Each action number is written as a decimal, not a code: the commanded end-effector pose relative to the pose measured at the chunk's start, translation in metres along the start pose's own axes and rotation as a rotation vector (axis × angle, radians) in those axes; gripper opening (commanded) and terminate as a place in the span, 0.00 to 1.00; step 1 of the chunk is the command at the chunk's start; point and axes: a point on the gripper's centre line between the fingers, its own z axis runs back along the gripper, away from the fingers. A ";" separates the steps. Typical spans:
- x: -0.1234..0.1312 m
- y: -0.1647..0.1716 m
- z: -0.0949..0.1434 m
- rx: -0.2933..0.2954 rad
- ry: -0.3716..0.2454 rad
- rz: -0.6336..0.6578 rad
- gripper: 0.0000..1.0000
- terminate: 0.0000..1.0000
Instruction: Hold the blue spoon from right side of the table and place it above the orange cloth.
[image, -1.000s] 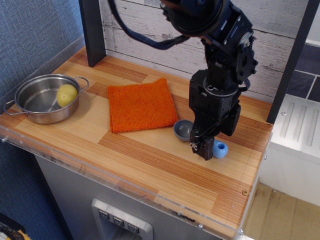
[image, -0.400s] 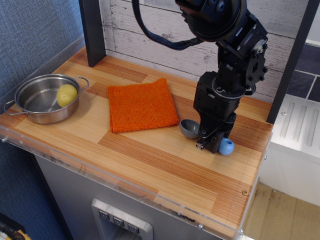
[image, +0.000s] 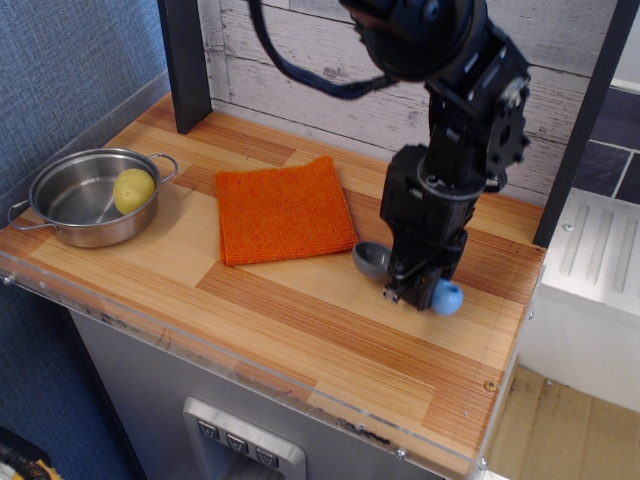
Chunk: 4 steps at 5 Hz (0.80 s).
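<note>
blue spoon (image: 375, 259) sits at the right part of the table (image: 300, 330), just beside the lower right corner of the orange cloth (image: 282, 209); its round grey bowl, smooth and shallow, shows to the left of the black arm, and the rounded light-blue end of its thick plastic handle pokes out on the arm's right; the gripper (image: 408, 293) is closed down over the handle between those 2 ends, gripping the spoon; whether the spoon rests on the wood or is raised off it i cannot tell; the cloth is a bright, ribbed knitted square lying flat on the striped light and reddish-brown wood; at the far left stands a shiny steel pot (image: 80, 198) with 2 loop handles, holding 1 round yellow lemon (image: 134, 189); a clear plastic strip edges the table front
</note>
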 end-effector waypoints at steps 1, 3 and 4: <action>0.035 -0.018 0.055 -0.125 -0.002 0.009 0.00 0.00; 0.101 -0.033 0.069 -0.184 -0.057 0.066 0.00 0.00; 0.140 -0.039 0.063 -0.183 -0.113 0.072 0.00 0.00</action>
